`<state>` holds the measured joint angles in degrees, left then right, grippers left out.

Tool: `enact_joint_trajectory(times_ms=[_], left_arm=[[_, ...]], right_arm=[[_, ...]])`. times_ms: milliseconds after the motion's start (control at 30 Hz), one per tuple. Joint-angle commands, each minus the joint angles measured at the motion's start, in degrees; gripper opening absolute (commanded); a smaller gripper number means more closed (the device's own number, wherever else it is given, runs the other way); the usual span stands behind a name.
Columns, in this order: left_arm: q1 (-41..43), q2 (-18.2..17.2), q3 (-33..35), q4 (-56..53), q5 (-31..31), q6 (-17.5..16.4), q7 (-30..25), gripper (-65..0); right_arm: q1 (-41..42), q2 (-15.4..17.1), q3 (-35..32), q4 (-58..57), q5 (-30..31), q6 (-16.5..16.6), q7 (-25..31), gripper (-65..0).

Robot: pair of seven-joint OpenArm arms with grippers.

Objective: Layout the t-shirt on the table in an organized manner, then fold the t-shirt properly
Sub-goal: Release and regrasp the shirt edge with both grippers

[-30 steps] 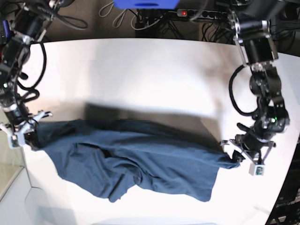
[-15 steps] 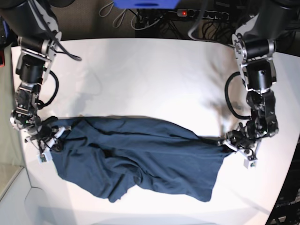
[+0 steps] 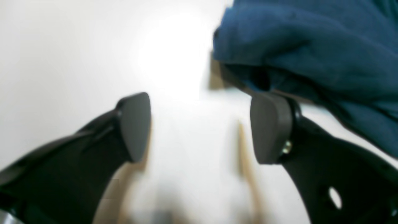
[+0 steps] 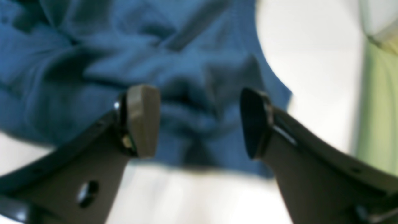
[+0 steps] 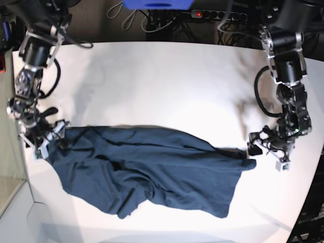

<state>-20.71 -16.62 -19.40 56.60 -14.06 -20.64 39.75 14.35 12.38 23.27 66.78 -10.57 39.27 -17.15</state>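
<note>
The dark navy t-shirt (image 5: 152, 167) lies rumpled in a long band across the near half of the white table (image 5: 162, 86). My left gripper (image 5: 260, 146) stands open just off the shirt's right corner. In the left wrist view this gripper (image 3: 199, 127) has only bare table between its fingers, with the t-shirt (image 3: 311, 46) lying beyond the tip of the right finger. My right gripper (image 5: 48, 142) is open at the shirt's left end. In the right wrist view it (image 4: 199, 121) hangs over the blue cloth (image 4: 124, 62), holding nothing.
A power strip (image 5: 217, 15) and cables lie behind the table's far edge, beside a blue object (image 5: 158, 4). The table's left edge runs close to my right gripper, with a greenish floor (image 4: 379, 109) beyond it.
Both grippers have opened and let go of the shirt's ends. The cloth has dropped flat on the table. The left gripper has drawn back to the right, off the corner.
</note>
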Motion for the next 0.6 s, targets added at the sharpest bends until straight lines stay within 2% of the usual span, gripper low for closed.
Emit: enact_joint_trajectory(times_ms=[0, 133, 267, 467, 567], left_arm=[[-1.2, -0.6, -0.1, 1.5, -0.7, -0.1, -1.0, -16.5], [0.7, -0.6, -0.2, 2.5, -0.7, -0.1, -1.3, -16.5], [0.8, -0.5, -0.2, 2.6, -0.7, -0.1, -1.0, -16.5], [1.0, -0.5, -0.2, 2.5, -0.7, -0.1, -1.0, -16.6], [1.5, -0.6, -0.2, 2.5, -0.7, -0.1, -1.0, -16.6]], right_arm=[[0.3, -1.3, -0.4, 3.8, 1.9, 0.7, 2.3, -22.1], [-5.3, -5.3, -0.7, 10.0, 1.9, 0.7, 2.3, -22.1], [-6.1, -8.7, -0.8, 10.1, 1.9, 0.7, 2.3, -22.1], [-5.1, -9.9, -0.9, 7.3, 1.9, 0.7, 2.6, -21.9], [-3.1, -8.6, -0.8, 3.8, 1.9, 0.7, 2.7, -22.0]])
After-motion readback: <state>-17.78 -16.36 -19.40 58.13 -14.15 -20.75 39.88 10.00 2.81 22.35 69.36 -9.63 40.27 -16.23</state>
